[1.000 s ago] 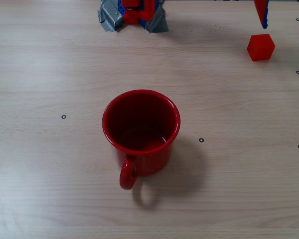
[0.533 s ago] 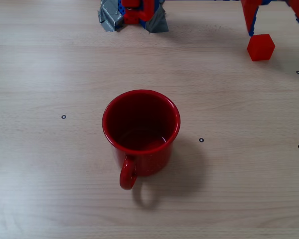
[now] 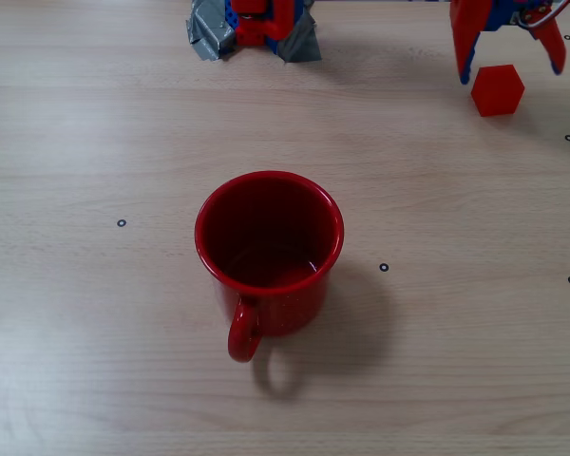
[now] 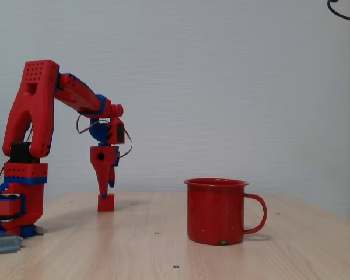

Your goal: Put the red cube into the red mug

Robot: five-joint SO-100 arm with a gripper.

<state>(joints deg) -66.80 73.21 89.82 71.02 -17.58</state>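
- The red cube (image 3: 497, 90) sits on the table (image 3: 95, 142) near the top right corner of the overhead fixed view, well apart from the red mug (image 3: 269, 249).
- The gripper (image 3: 508, 68) hangs over the cube with its jaws spread wide; one finger shows on each side of the cube, and neither appears to touch it.
- In the side fixed view the fingertips (image 4: 104, 189) sit just above the cube (image 4: 106, 202), so the step in hand looks like the descent before the grasp.
- To do it well: lower straight down until the fingers bracket the cube's flat faces, keep it centred between them, then close gently so it does not skid or twist out.
- The mug stands upright and empty in the middle of the table, handle toward the overhead camera; its wide mouth should make the later drop easy.
- The arm's base (image 3: 255, 24) is taped down at the top edge.
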